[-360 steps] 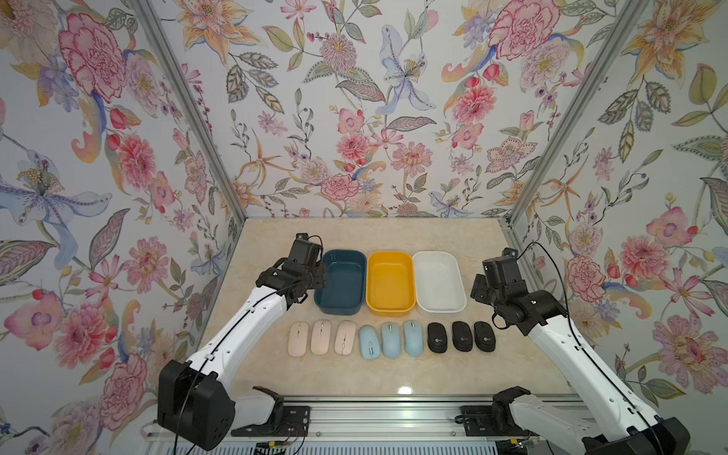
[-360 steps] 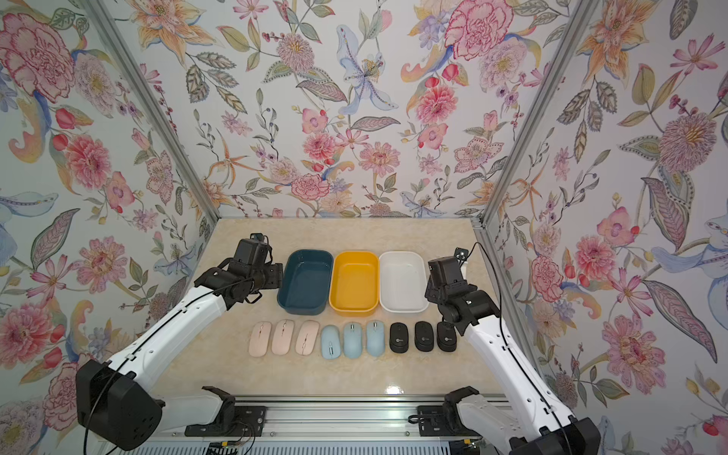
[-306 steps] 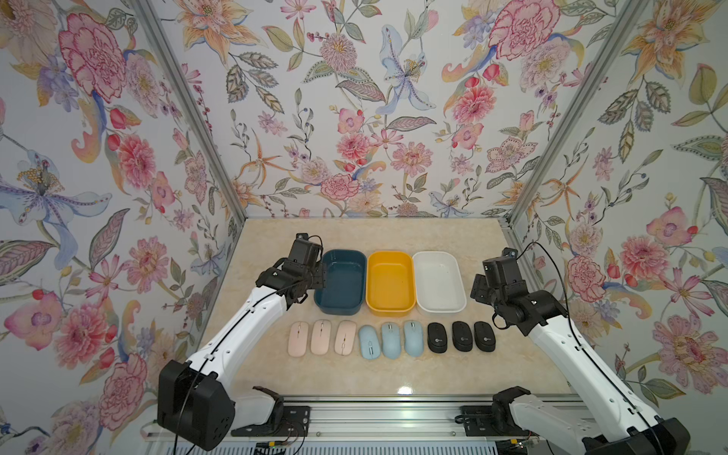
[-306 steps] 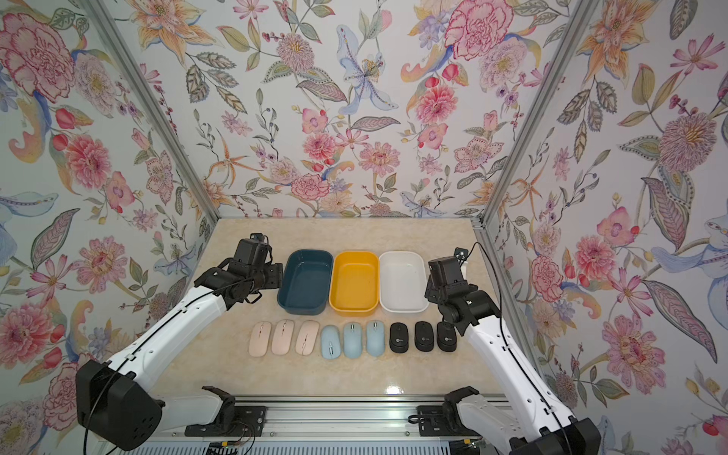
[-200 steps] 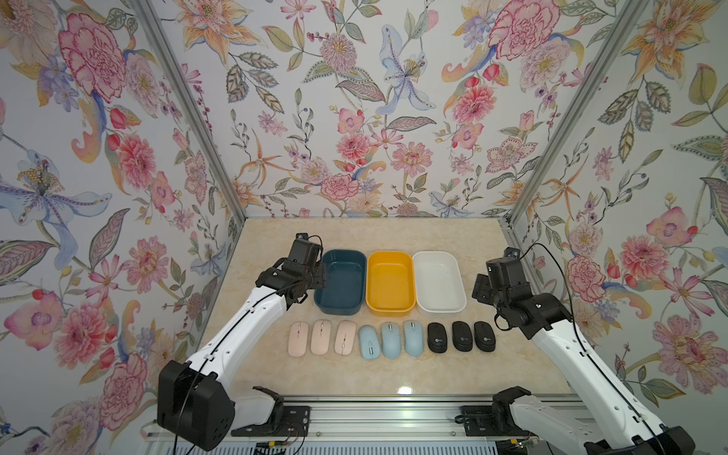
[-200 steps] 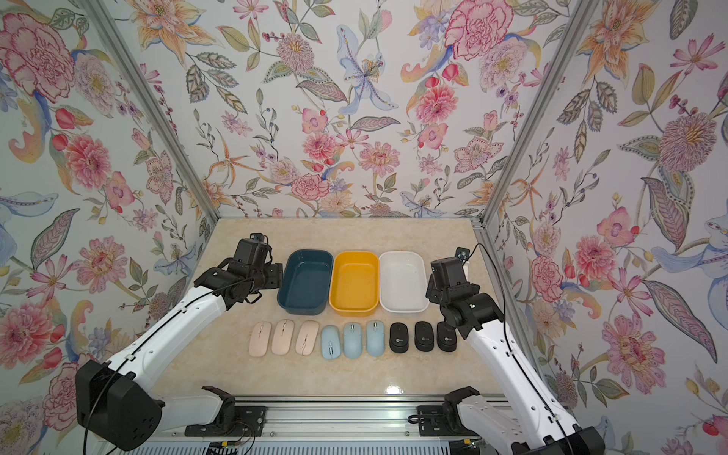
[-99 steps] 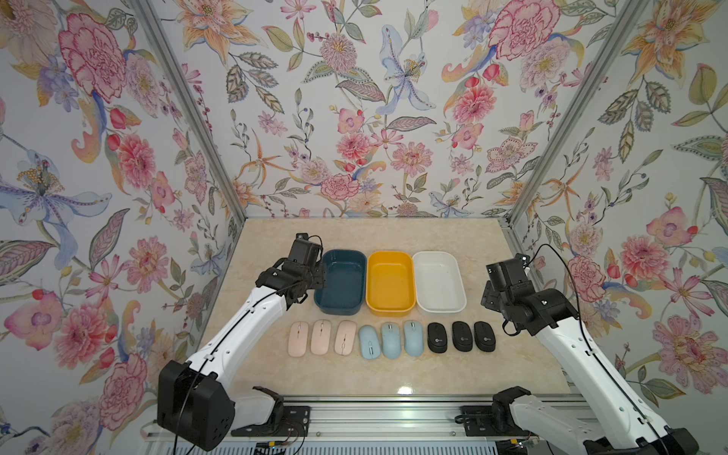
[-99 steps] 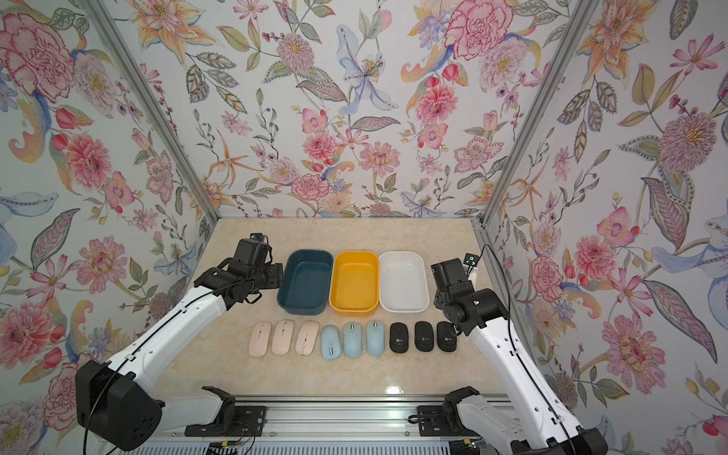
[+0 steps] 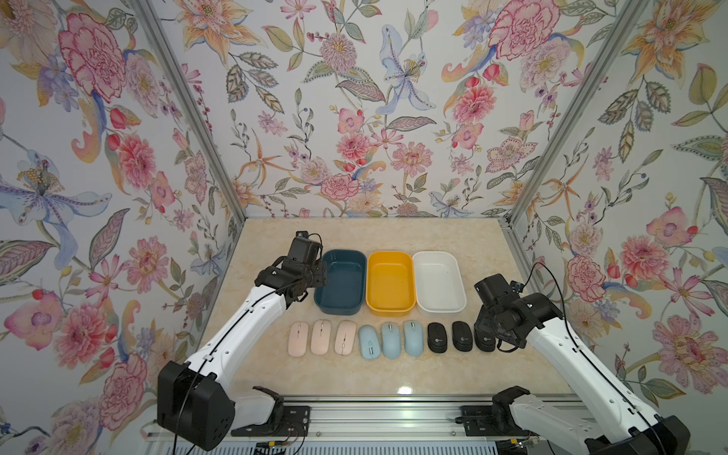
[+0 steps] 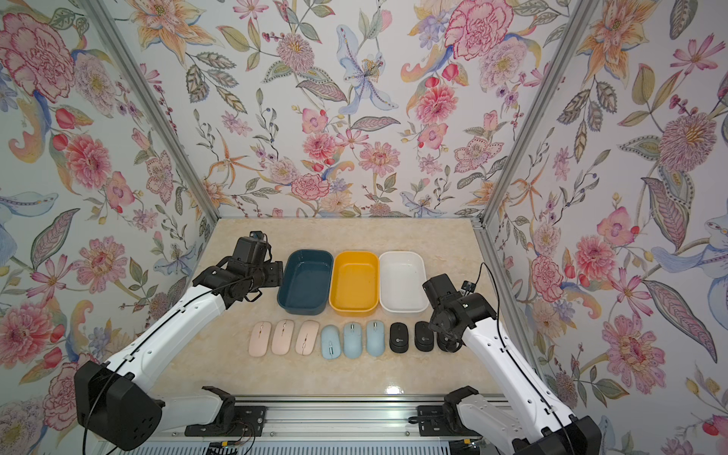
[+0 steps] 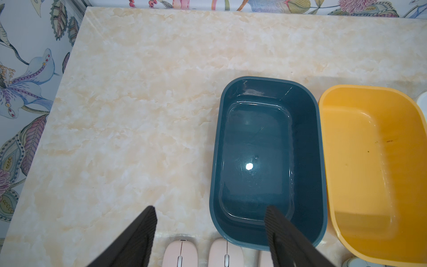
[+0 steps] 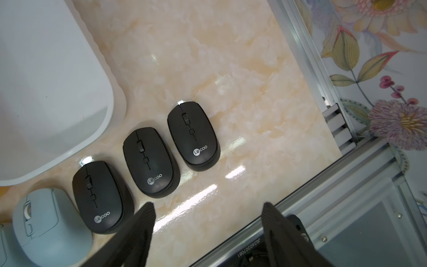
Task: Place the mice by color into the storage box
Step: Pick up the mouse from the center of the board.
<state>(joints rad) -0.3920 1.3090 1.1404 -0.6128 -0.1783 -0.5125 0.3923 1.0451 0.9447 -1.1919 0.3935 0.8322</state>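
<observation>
Hovering to the near right of the rectangular yellow plastic box (image 9: 390, 281), the right arm's fingers (image 12: 136, 231) stand well apart with nothing between them, over the outer end of three short black plastic mice (image 12: 150, 161); I judge this a line-up for a first pick. Each black mouse bears a round white "Lecoo" logo at its rear end. A white code beginning "JG" reads upside down on a black rail fitting (image 12: 254, 252).

Nine mice lie in one row on the beige marble-look surface (image 9: 354, 374), just nearer than the yellow box: three light blue mice (image 9: 390, 340) straight before it, three flat pale pink mice (image 9: 321, 337) to its left, the black ones to its right. Pre-grouped by colour, each trio likely faces a short trip.

Left of the yellow box, close against it, stands a dark blue plastic box (image 9: 340, 281), on its right a white plastic box (image 9: 438, 279); all three are empty, so sorting has not begun. The left arm's fingers (image 11: 136, 235) hang parted and empty over the blue box's outer near corner, apparently waiting. Nothing else carries legible writing.
</observation>
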